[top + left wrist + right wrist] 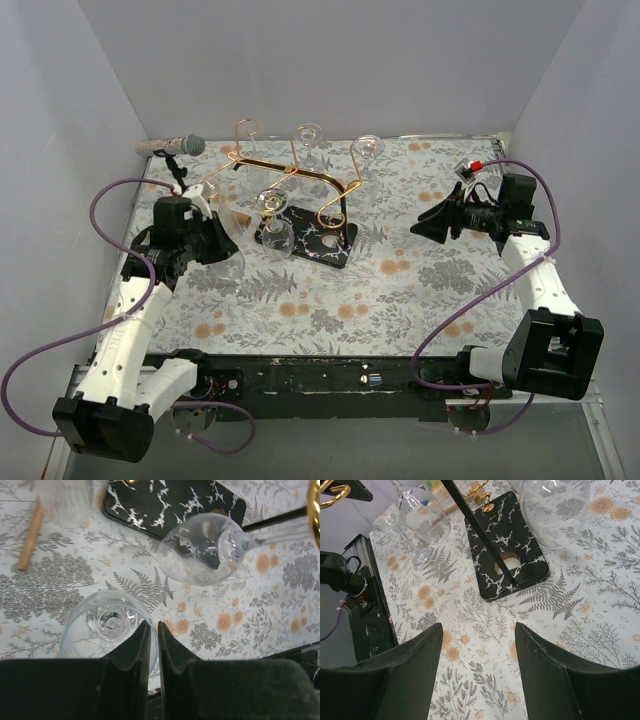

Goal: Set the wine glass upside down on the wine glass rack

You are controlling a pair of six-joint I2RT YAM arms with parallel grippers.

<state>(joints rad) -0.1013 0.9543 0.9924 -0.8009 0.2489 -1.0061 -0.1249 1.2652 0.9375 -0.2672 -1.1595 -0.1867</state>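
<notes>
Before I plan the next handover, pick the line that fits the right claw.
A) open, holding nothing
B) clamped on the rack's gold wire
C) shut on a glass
A: in the right wrist view the right claw has its fingers wide apart with only the flowered cloth between them, and the rack stands farther off, untouched by it.

No text, label, brand mark, number or sign was legible in any view. The tablecloth (420, 290) carried only a floral print. The rack base (525, 535), at 12 o'clock in the right wrist view, carried only white veining.
</notes>
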